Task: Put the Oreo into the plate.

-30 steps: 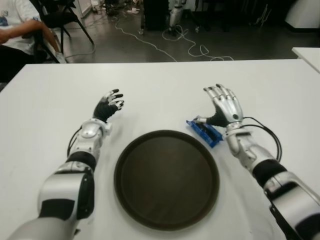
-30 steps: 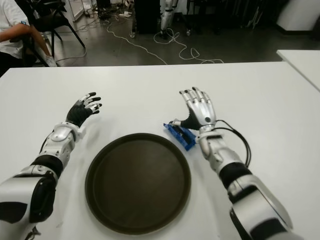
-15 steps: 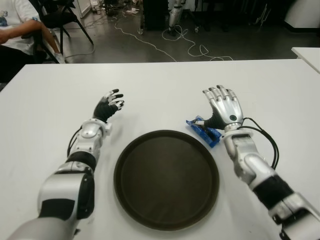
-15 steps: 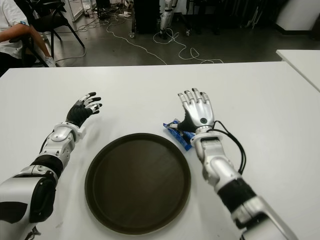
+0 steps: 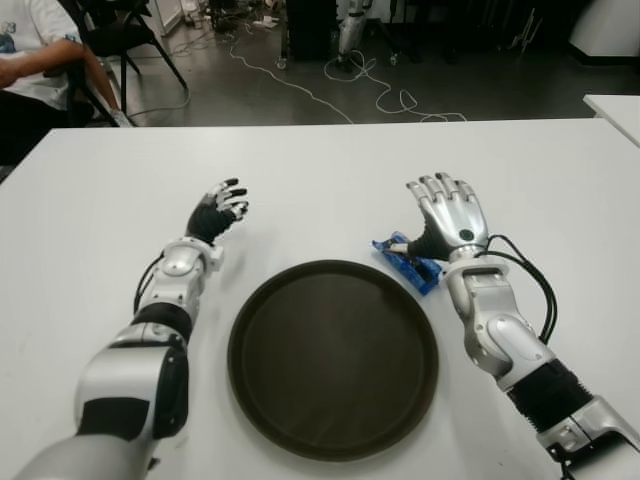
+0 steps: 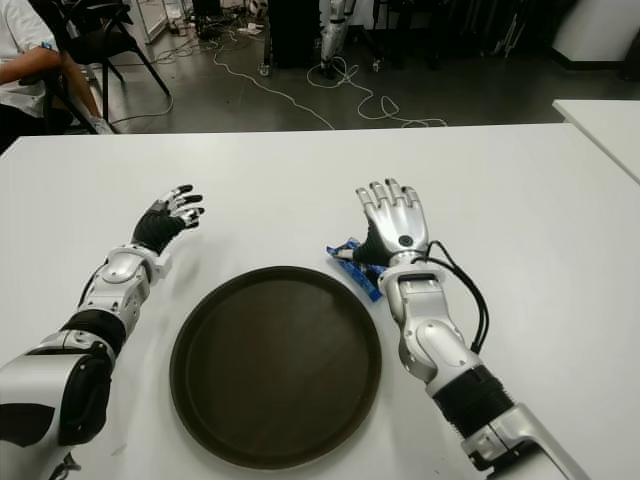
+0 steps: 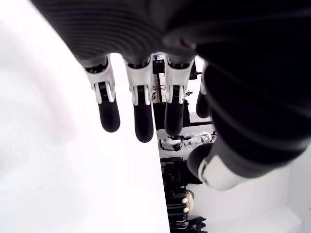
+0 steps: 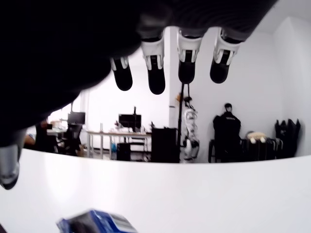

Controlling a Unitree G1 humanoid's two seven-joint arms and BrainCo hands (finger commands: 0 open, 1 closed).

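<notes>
The Oreo (image 5: pixel 408 262) is a blue packet lying flat on the white table, just off the far right rim of the plate (image 5: pixel 333 360), a round dark brown tray with nothing in it. My right hand (image 5: pixel 438 212) hovers over the packet's right end with its fingers (image 8: pixel 155 73) spread upward, open, and its thumb close beside the wrapper. From the right wrist the Oreo (image 8: pixel 95 221) shows just below the palm, not gripped. My left hand (image 5: pixel 217 210) shows open to the far left of the plate, holding nothing.
The white table (image 5: pixel 320 170) stretches wide behind both hands. A seated person (image 5: pixel 30 60) and a chair are past its far left corner. Cables lie on the floor beyond the far edge. A second white table (image 5: pixel 615 105) is at the right.
My right forearm has swung inward, so it now runs more straight up to the hand. The hand itself stays open over the Oreo. The left arm has not moved.
</notes>
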